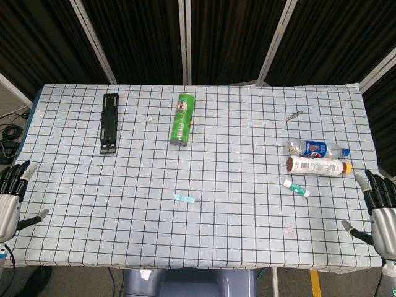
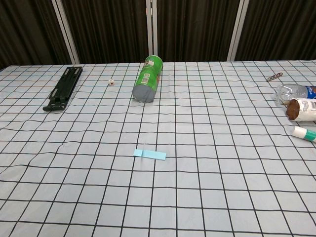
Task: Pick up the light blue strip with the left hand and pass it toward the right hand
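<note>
The light blue strip [image 1: 184, 198] lies flat on the checked tablecloth near the table's front middle, also seen in the chest view as a small pale rectangle [image 2: 149, 154]. My left hand [image 1: 12, 199] hovers at the table's left edge, fingers spread and empty, far left of the strip. At the right edge my right hand [image 1: 378, 210] is likewise spread with nothing in it. Neither hand shows in the chest view.
A green can [image 1: 182, 119] lies on its side at the back middle. A black rack [image 1: 109, 122] sits back left, a small white die [image 1: 149, 119] beside the can. Two bottles [image 1: 315, 157] and a white-green tube [image 1: 296, 187] lie on the right; a small metal piece [image 1: 294, 115] lies behind them.
</note>
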Robot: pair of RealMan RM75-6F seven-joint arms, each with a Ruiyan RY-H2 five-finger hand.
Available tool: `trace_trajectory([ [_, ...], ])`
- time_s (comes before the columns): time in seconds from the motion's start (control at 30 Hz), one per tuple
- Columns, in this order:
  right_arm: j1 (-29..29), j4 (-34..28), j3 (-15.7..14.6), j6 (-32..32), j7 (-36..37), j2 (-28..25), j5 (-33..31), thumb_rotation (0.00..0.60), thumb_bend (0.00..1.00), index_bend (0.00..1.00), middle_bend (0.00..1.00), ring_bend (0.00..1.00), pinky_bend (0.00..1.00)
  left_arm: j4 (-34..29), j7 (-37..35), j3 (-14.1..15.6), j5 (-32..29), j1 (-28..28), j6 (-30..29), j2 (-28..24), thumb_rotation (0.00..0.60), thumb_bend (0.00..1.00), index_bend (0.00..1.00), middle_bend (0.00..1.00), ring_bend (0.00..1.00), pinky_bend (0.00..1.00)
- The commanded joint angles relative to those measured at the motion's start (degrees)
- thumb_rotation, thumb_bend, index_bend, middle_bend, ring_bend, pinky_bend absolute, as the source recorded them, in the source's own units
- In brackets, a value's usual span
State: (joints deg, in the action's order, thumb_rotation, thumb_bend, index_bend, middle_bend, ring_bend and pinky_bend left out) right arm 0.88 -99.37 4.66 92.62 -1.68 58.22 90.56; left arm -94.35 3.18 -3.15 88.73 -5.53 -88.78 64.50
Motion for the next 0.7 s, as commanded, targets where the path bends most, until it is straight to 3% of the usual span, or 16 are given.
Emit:
trace_trajectory([
  [0.03, -0.01, 0.03, 0.00, 0.00, -0.03, 0.02, -0.04, 0.600, 0.00, 0.06, 0.00, 0.00, 0.00, -0.07, 0.21, 0.04, -0.06, -0.05, 0.16, -0.03, 0.600, 0.05, 0.03, 0.00, 0.00, 0.00],
  [0.27, 0.16, 0.23, 0.03, -0.31, -0.46, 0.22, -0.12, 0.600, 0.00, 0.06, 0.00, 0.00, 0.00, 0.07, -0.78, 0.28, 0.56, -0.77, 1.30, 0.36, 0.600, 0.05, 0.04, 0.00, 0.00, 0.00],
  [0.4, 0.19, 0.28, 0.27, -0.39, -1.42, 0.41, -0.69, 0.600, 0.00, 0.06, 0.00, 0.00, 0.00, 1.66, -1.02, 0.31, 3.97, -3.92, 4.07, 1.38, 0.600, 0.05, 0.08, 0.00, 0.00, 0.00],
  [0.57, 0.55, 0.88, 1.35, -0.95, -3.79, 1.38, -3.10, 0.600, 0.00, 0.06, 0.00, 0.00, 0.00, 4.48, 2.13, -1.38, 11.84, -13.20, 10.98, 3.69, 0.600, 0.05, 0.18, 0.00, 0.00, 0.00],
  [0.7, 0.93, 1.56, 2.19, -2.01, -4.70, 1.76, -5.57, 0.600, 0.00, 0.06, 0.00, 0.00, 0.00, 7.01, 10.42, -3.13, 14.64, -21.45, 20.00, 7.79, 0.600, 0.06, 0.24, 0.00, 0.00, 0.00],
])
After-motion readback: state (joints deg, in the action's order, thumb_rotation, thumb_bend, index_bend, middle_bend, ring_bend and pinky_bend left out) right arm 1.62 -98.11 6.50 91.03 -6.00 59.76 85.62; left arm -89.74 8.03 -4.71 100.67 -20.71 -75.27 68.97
